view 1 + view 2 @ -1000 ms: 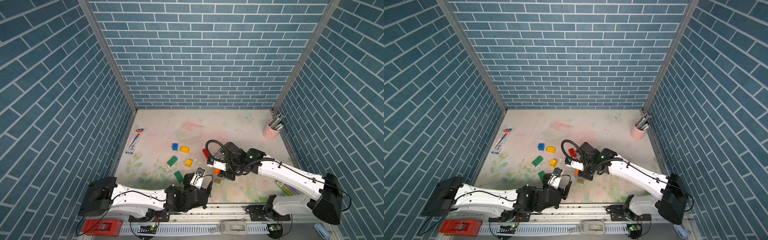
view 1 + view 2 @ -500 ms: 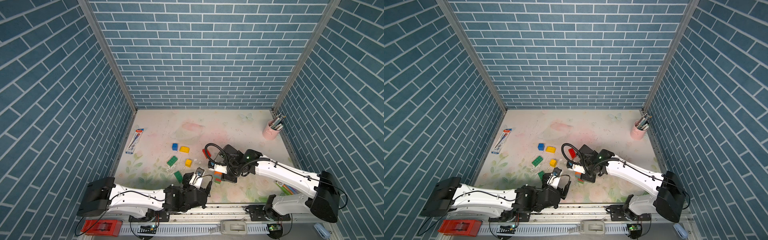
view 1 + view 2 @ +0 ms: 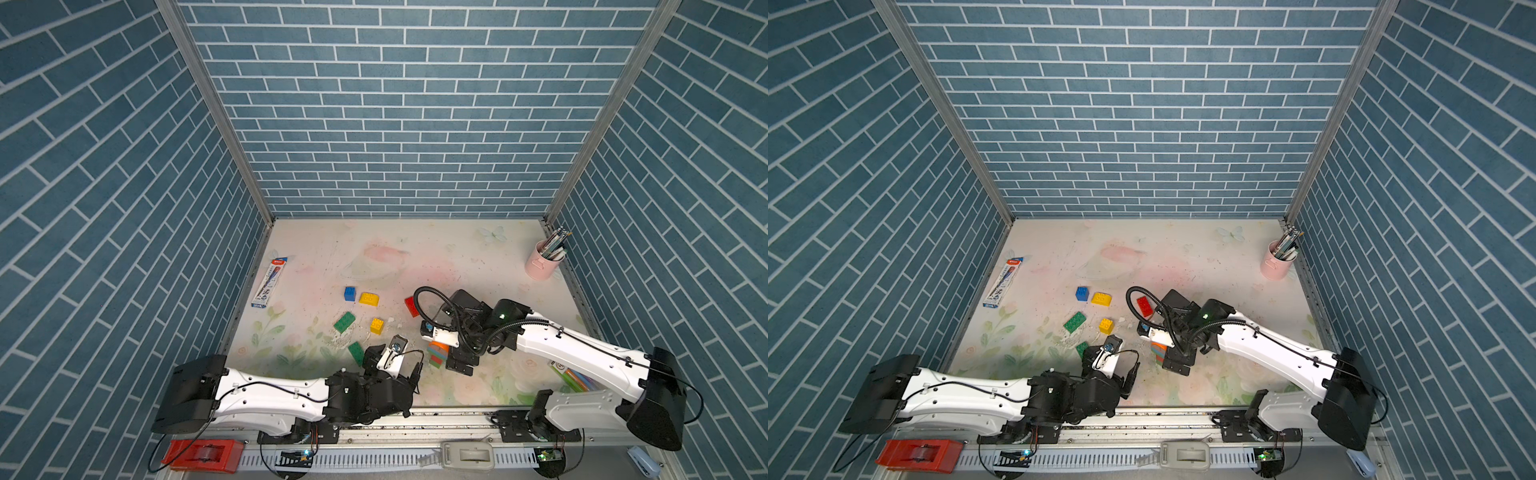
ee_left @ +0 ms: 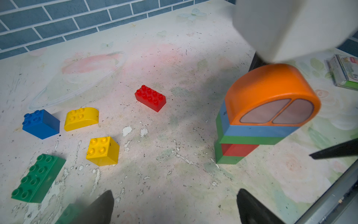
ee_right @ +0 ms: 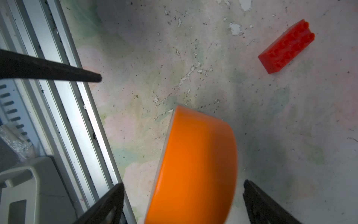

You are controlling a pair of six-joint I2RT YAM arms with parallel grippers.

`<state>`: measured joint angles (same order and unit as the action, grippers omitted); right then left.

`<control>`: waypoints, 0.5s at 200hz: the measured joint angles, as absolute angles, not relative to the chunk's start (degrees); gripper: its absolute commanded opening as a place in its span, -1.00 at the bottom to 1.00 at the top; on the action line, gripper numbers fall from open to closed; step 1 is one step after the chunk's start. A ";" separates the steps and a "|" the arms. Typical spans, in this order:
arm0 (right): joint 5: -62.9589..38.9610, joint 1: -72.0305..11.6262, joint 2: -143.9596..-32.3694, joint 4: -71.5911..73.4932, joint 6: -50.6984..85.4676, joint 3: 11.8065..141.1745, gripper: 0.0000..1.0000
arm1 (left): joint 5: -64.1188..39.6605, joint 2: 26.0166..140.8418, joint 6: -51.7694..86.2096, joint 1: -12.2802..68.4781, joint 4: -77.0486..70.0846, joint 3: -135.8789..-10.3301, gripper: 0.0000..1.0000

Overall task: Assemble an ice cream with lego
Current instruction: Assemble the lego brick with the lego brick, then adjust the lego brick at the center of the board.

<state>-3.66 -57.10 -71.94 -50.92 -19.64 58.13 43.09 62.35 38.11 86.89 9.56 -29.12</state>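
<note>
A lego stack (image 3: 437, 354) stands near the front middle of the table: green, red, green and blue bricks under a rounded orange brick (image 4: 271, 91). My right gripper (image 5: 183, 183) hangs over it, open, with the orange brick (image 5: 195, 164) between its fingers and a gap on each side. To the left my left gripper (image 4: 175, 194) is open above bare table, also seen in a top view (image 3: 395, 360). Loose bricks lie further left: blue (image 4: 40, 124), rounded yellow (image 4: 81, 118), square yellow (image 4: 102, 151), oblong green (image 4: 37, 178) and red (image 4: 150, 98).
A pink cup of pens (image 3: 544, 266) stands at the back right. A marker pack (image 3: 269, 283) lies by the left wall, and coloured markers (image 3: 575, 378) lie under the right arm. The metal front rail (image 5: 77, 116) runs close to the stack.
My right gripper has opened and let go of the orange brick on top of the stack, shifting slightly to the right. The left arm has barely moved.
</note>
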 measured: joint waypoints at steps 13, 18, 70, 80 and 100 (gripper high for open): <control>-2.90 -57.17 -70.00 -50.94 -17.30 58.24 0.96 | 43.05 61.32 37.71 86.52 9.72 -29.12 0.99; -2.55 -57.25 -69.23 -50.92 -16.27 58.24 0.96 | 43.03 60.88 37.63 86.32 9.74 -29.12 0.99; 0.16 -59.20 -66.11 -44.16 -8.62 52.51 0.96 | 42.00 57.39 36.42 83.74 9.80 -28.86 0.99; 0.89 -59.40 -66.15 -42.92 -7.75 51.03 0.96 | 41.85 57.14 36.27 83.57 9.82 -28.67 0.99; 2.26 -59.64 -66.37 -41.01 -7.22 49.34 0.96 | 41.39 57.08 36.14 83.48 10.07 -28.53 0.99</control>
